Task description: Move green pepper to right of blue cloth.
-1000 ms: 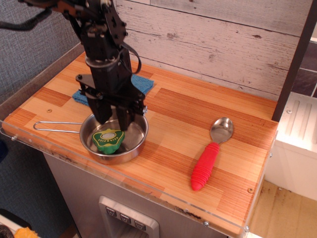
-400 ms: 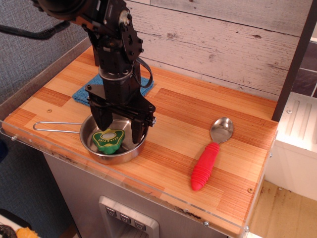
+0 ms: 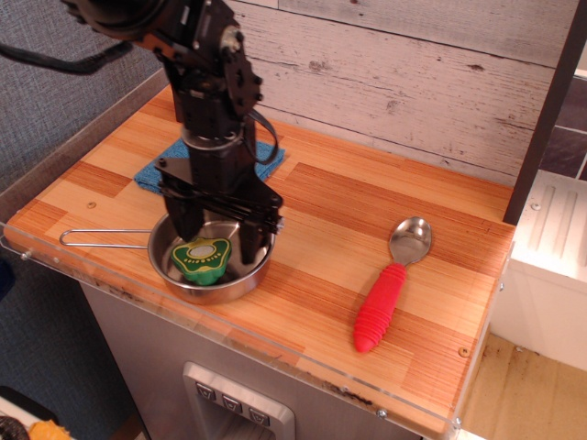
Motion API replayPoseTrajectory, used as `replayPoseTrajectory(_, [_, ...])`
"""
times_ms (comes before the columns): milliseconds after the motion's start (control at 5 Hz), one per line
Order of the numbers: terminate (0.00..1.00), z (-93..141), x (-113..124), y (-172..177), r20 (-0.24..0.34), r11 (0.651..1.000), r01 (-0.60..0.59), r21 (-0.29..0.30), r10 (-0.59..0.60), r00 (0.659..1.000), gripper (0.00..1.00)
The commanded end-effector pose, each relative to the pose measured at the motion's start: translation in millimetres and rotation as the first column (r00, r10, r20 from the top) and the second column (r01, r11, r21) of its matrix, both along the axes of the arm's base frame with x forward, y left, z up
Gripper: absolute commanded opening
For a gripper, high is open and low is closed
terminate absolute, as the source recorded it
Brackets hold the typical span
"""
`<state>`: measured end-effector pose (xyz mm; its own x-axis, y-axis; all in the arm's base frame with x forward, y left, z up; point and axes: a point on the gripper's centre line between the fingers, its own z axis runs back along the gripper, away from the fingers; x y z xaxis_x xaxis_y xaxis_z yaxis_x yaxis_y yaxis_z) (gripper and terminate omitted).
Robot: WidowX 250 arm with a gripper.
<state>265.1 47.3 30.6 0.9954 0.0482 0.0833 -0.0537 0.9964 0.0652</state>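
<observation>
The green pepper [image 3: 203, 259] lies cut face up in a steel pan [image 3: 246, 282] at the front left of the wooden counter. My gripper [image 3: 217, 246] is open and reaches down into the pan. One finger stands just behind the pepper's left part and the other just right of it. I cannot tell whether the fingers touch it. The blue cloth [image 3: 154, 170] lies flat behind the pan, mostly hidden by the arm.
The pan's wire handle [image 3: 101, 236] points left toward the counter's edge. A spoon with a red handle [image 3: 382, 303] lies at the front right. A plank wall runs along the back, and a dark post [image 3: 543, 110] stands at the right.
My gripper has lowered into the pan, so its open fingers now straddle the pepper. The pepper and pan have not moved.
</observation>
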Motion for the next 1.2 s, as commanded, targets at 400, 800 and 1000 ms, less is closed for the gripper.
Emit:
replayPoseTrajectory(400, [0.0, -5.7, 2.1, 18.6, -0.009, 0.998, -0.041, 0.038, 0.041, 0.999, 0.0])
replayPoseTrajectory(800, [0.0, 11.6, 8.6, 16.2, 0.038, 1.0, -0.021, -0.008, 0.021, 0.999, 0.0])
replayPoseTrajectory(1000, [0.0, 53.3, 21.7, 24.0, 0.145, 0.996, -0.049, -0.069, 0.059, 0.988, 0.0])
